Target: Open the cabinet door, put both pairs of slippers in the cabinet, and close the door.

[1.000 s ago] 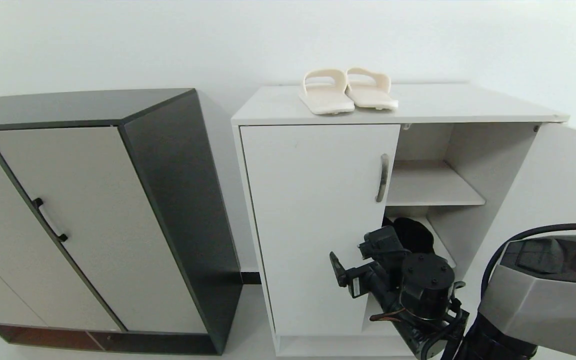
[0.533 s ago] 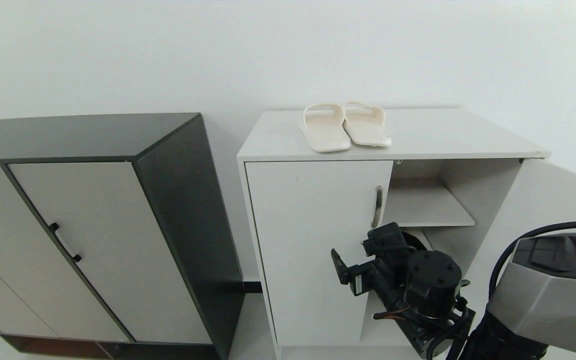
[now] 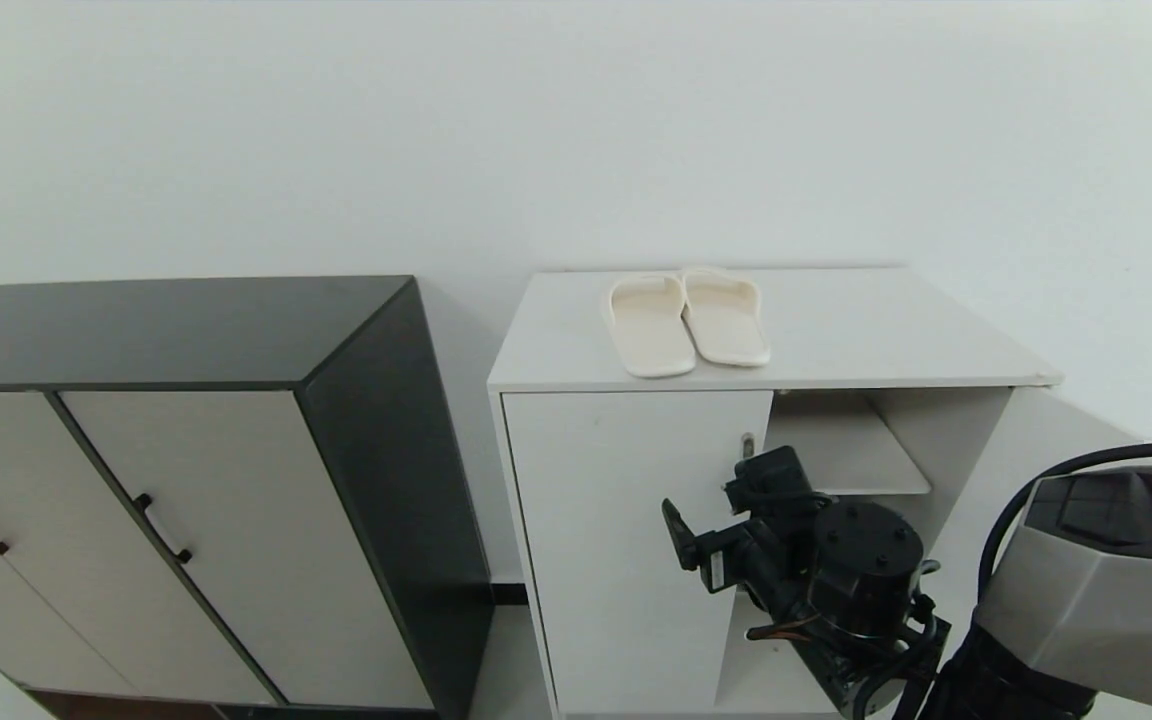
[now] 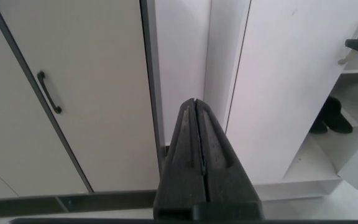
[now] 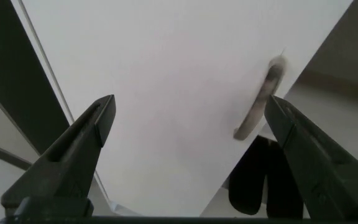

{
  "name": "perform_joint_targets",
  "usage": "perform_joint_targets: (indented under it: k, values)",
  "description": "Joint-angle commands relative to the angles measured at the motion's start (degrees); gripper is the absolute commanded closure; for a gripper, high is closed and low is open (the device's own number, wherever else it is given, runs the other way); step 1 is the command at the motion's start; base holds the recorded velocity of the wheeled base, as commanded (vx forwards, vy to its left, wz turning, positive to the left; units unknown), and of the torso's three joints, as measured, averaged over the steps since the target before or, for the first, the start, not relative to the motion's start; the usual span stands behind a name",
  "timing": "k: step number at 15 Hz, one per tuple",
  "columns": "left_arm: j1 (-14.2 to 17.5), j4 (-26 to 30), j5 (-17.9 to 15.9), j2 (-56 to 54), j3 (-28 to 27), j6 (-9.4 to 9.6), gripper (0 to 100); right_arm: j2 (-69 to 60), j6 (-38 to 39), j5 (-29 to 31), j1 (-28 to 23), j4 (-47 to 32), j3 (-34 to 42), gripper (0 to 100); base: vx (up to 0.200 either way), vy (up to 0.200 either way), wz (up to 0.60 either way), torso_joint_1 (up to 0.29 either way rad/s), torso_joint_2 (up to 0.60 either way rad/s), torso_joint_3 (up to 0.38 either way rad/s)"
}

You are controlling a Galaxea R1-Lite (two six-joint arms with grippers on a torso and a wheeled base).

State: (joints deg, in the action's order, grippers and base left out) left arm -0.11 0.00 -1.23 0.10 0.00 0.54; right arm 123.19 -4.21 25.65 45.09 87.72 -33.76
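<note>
Slippers are half dealt with, as I read it. Nearest, the right gripper (image 5: pixel 190 106) hangs low before the white cabinet (image 3: pixel 886 330) with its claw spread wide and nothing in it. The left gripper (image 4: pixel 194 109) is low too, its fingers pressed flat together on nothing, facing the gap between the white cabinet and the dark cabinet (image 3: pixel 186 330) on its left.

Just ahead of the right claw is the closed left door (image 3: pixel 626 540), its metal handle (image 5: pixel 260 99) near the claw's right finger but not touching it. Past the door's edge the right compartment stands open, and the black slippers (image 4: pixel 331 115) lie on its lower shelf. Above them the middle shelf (image 3: pixel 856 460) is bare. Farthest off, the cream slippers (image 3: pixel 686 320) lie side by side on the cabinet's top, near its front edge and above the closed door.

The step in hand looks to be about the left door. To fetch the cream pair well after that:

- Draw the right arm back from the door first, so that nothing catches the handle or the overhanging top edge on the way up.
- Come down on the straps from above — where the two slippers meet, one pinch might take both.
- They look light and springy, so close firmly and lift slowly.
- Carry them round the front edge and slide them flat onto the bare shelf, well in, so the door can shut afterwards.
</note>
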Motion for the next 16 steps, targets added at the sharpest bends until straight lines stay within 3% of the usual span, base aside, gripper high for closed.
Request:
perform_joint_targets:
  k: [1, 10, 14, 15, 16]
  values:
    - [0.02, 0.00, 0.00, 0.08, 0.00, -0.01, 100, 0.30, -0.01, 0.02, -0.01, -0.01, -0.08, 0, 0.000, 0.000, 0.00, 0.212, -0.53, -0.320]
    - [-0.07, 0.00, 0.00, 0.08, 0.00, -0.01, 100, 1.18, 0.07, -1.04, -0.62, 0.43, 0.01, 0, 0.000, 0.000, 0.00, 0.243, -0.56, -0.319]
    - [0.02, 0.00, 0.00, 0.08, 0.00, -0.01, 100, 2.59, -3.00, -1.04, -1.24, 0.78, -0.08, 0, 0.000, 0.000, 0.00, 0.064, -0.12, -0.071]
    - [-0.07, 0.00, 0.00, 0.08, 0.00, -0.01, 100, 1.97, -2.83, -1.04, -1.15, -0.27, -0.70, 0, 0.000, 0.000, 0.00, 0.000, 0.00, 0.000]
    - [0.02, 0.00, 0.00, 0.08, 0.00, -0.01, 100, -1.19, -0.89, -0.69, -0.71, -9.59, -2.37, 0, 0.000, 0.000, 0.00, 0.000, 0.00, 0.000]
